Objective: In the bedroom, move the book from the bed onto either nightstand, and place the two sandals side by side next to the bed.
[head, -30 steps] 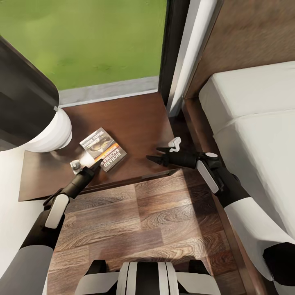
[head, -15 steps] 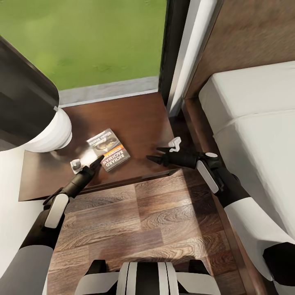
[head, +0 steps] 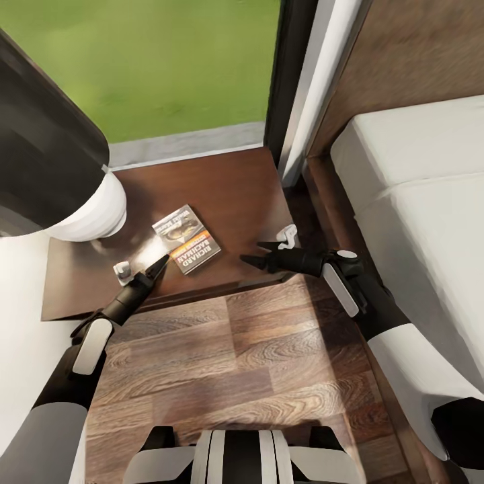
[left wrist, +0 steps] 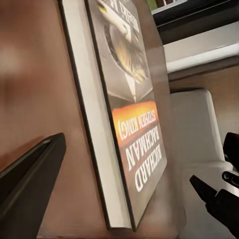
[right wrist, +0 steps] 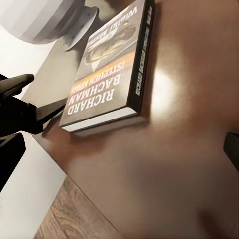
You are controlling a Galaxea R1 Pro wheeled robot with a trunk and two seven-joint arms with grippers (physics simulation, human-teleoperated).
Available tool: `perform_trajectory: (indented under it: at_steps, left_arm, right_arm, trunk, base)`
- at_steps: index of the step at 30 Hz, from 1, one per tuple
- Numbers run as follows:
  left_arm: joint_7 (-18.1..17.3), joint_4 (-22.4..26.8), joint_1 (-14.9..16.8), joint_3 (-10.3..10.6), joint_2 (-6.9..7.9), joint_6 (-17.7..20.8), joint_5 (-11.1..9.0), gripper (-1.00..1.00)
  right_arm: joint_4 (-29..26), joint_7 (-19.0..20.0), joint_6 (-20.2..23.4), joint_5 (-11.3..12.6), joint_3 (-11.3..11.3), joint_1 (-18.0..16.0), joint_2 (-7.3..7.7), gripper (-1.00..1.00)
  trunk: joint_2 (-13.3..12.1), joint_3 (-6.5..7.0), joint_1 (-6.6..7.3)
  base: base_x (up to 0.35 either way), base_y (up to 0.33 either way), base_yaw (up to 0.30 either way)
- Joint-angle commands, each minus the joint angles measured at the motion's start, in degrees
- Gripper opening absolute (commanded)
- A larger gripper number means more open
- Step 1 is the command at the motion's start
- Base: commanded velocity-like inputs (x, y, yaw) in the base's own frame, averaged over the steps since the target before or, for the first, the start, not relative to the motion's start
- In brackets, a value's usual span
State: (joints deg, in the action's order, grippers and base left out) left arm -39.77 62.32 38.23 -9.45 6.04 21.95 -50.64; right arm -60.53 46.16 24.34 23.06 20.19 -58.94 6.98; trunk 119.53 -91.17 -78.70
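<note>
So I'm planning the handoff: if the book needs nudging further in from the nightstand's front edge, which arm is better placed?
Probably left. The left gripper is open right beside the book on the nightstand; the right gripper is farther off.

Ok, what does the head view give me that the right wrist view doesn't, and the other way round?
Head view alone: the light-grey mattress of the dark-framed bed, the green grass behind the glass, the right pincer open above the cabinet's front edge.

Right wrist view alone: the book's spine lettering and white page edge, close up.

Both: the dark paperback with the orange band flat on the dark-brown wooden nightstand, the white lamp base, and the left pincer open beside the book.
</note>
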Motion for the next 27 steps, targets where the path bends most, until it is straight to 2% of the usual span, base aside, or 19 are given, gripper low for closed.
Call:
perform_trajectory:
  at_steps: [1,8,18,23,25,27]
  left_arm:
    - [0.1,-0.2,0.0,0.0,0.02,0.1,0.5,1.0]
    - [0.0,-0.2,0.0,-0.1,0.02,0.0,0.5,1.0]
    - [0.1,0.0,-0.1,0.7,0.01,0.2,0.9,1.0]
    - [0.1,1.9,-0.1,4.7,0.09,0.1,1.1,1.0]
    - [0.0,2.4,-0.3,6.5,0.31,0.1,1.2,1.0]
    - [0.1,2.6,-0.4,6.8,0.43,0.1,1.2,1.0]
  right_arm:
    - [0.0,-0.1,0.5,0.6,0.1,0.0,0.05,1.0]
    - [0.0,-0.1,0.5,0.6,0.1,0.0,0.05,1.0]
    - [-0.2,-0.3,0.5,0.4,0.0,0.0,0.11,1.0]
    - [-3.3,-0.9,0.3,0.0,0.0,1.4,0.19,1.0]
    - [-8.4,-2.3,0.4,-0.3,0.0,4.8,0.17,1.0]
    - [-11.0,-4.3,0.6,-0.8,0.1,6.5,0.15,1.0]
  trunk:
    - [0.0,-0.03,0.0]
    - [0.0,-0.03,0.0]
    - [-4.0,1.77,2.2]
    - [-6.0,2.66,3.3]
    - [-6.8,3.02,3.74]
    - [-7.6,3.38,4.18]
  base:
    - [-0.03,0.025,0.0]
    - [-0.007,0.006,0.0]
    - [0.0,0.0,0.0]
    - [0.0,0.0,0.0]
    - [0.0,0.0,0.0]
    - [0.0,0.0,0.0]
